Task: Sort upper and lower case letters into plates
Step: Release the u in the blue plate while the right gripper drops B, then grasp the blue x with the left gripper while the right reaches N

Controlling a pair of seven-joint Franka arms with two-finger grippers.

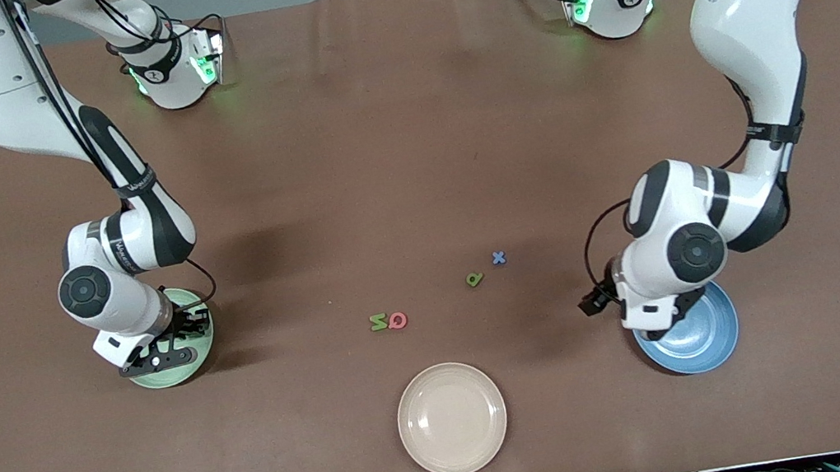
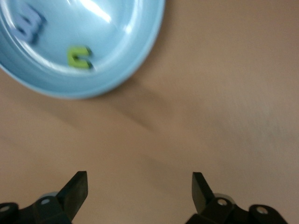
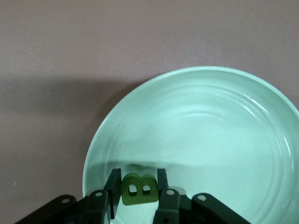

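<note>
My right gripper (image 1: 174, 343) is over the pale mint green plate (image 1: 159, 381), shut on a green letter B (image 3: 138, 189) held low over the plate's inside (image 3: 210, 135). My left gripper (image 1: 654, 326) is open and empty over bare table beside the blue plate (image 1: 702, 339). In the left wrist view the blue plate (image 2: 117, 70) holds a blue letter (image 2: 28, 28) and a green letter c (image 2: 78, 57), with the gripper (image 2: 140, 191) apart from them. A green Z (image 1: 378, 322), a pinkish-red Q (image 1: 398, 321), a green letter (image 1: 474, 279) and a blue x (image 1: 499, 257) lie on the table.
A cream-beige plate (image 1: 452, 418) sits near the front edge at mid-table, nearer the camera than the loose letters. The brown mat (image 1: 407, 146) covers the table between the arms' bases.
</note>
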